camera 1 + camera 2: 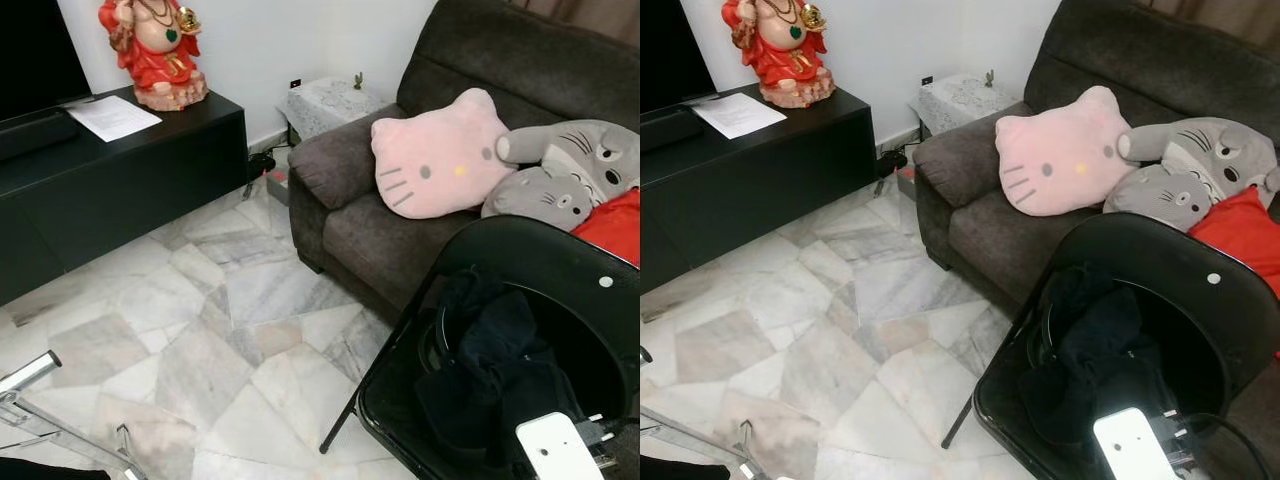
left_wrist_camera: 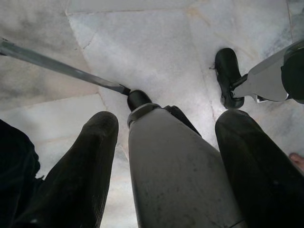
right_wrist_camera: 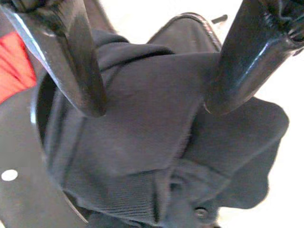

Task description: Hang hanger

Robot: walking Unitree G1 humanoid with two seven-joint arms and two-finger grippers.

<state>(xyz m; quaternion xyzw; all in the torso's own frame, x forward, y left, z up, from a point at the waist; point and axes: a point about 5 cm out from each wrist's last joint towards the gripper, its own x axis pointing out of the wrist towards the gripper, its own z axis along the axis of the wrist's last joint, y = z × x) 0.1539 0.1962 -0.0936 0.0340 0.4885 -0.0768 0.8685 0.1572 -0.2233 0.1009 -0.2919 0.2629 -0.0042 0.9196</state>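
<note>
A dark garment point(image 1: 490, 365) lies bunched in a black tub on the seat of a black folding chair point(image 1: 560, 270) at the lower right. A thin dark curved piece point(image 1: 438, 335) shows at the garment's left edge; I cannot tell whether it is the hanger. My right arm's white wrist housing point(image 1: 558, 447) hangs over the seat. In the right wrist view my right gripper point(image 3: 154, 107) is open just above the garment point(image 3: 142, 142), holding nothing. My left gripper point(image 2: 168, 118) hangs open beside my leg, above the marble floor.
A grey sofa point(image 1: 370, 220) with a pink cat cushion point(image 1: 440, 155), grey plush toys point(image 1: 570, 170) and a red cushion point(image 1: 615, 225) stands behind the chair. A black TV cabinet point(image 1: 120, 170) is at the left. Metal frame bars point(image 1: 35, 400) cross the lower left floor.
</note>
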